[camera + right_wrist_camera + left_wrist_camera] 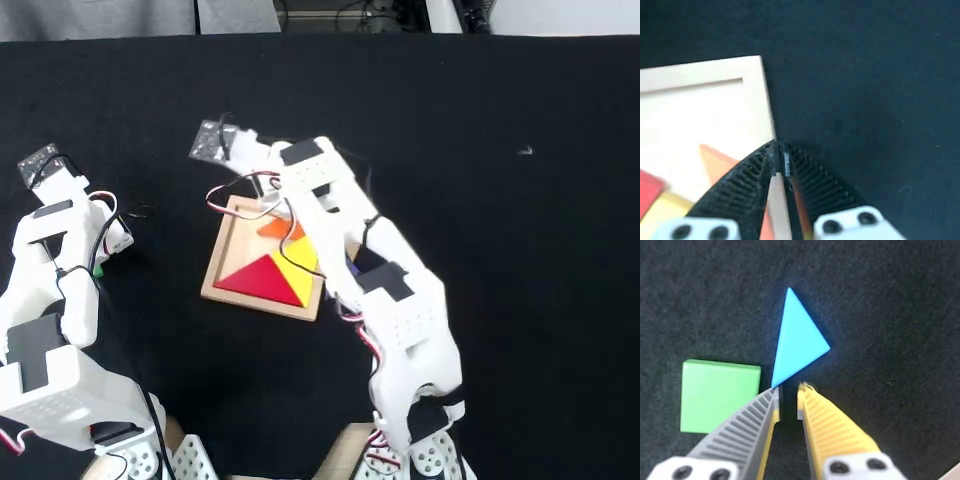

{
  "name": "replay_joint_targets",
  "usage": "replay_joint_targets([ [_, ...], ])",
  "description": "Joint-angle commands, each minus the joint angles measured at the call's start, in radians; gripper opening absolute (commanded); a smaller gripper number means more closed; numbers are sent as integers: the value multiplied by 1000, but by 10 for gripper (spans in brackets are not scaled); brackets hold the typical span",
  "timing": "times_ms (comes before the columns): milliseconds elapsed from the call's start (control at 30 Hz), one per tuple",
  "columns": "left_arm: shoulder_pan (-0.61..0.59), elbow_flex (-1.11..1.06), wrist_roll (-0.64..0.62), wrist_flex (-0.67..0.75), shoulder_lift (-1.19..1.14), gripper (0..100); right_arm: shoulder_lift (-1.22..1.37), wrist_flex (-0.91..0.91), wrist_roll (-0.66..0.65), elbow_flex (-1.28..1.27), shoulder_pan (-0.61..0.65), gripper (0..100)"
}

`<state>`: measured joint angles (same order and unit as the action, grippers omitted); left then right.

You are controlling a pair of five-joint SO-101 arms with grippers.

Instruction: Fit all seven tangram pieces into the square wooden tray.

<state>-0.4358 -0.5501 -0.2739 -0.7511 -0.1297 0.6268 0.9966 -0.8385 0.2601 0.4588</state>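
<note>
The right gripper (779, 150) is clenched on nothing, just over the far rim of the tray (700, 70), which holds a red triangle (258, 280), a yellow triangle (296, 262) and an orange piece (277, 228). Well to the left, the left gripper (789, 390) is clenched on nothing, at a corner of the blue triangle (797, 342) and beside the green square (717, 395).

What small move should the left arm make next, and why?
Probably open the left gripper and lower it around the blue triangle. Its fingers are nearly shut with nothing between them, tips at the triangle's corner; that piece and the green square lie on the black cloth, outside the wooden tray.
</note>
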Motion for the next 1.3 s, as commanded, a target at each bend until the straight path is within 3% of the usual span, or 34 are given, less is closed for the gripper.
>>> replay_joint_targets([
  [0, 15, 5, 5, 15, 52, 76, -10, 63, -49, 54, 55, 11],
  [333, 15, 5, 5, 15, 52, 76, -41, 170, -46, 124, 63, 11],
  [467, 15, 5, 5, 15, 52, 76, -81, 54, 94, 171, -14, 11],
  [567, 15, 5, 5, 15, 52, 76, -47, -29, 121, 151, -31, 11],
  [867, 15, 7, 5, 15, 52, 76, -71, 269, 129, 116, 72, 11],
  [1267, 15, 7, 5, 15, 51, 76, -74, 117, 176, -53, 40, 11],
])
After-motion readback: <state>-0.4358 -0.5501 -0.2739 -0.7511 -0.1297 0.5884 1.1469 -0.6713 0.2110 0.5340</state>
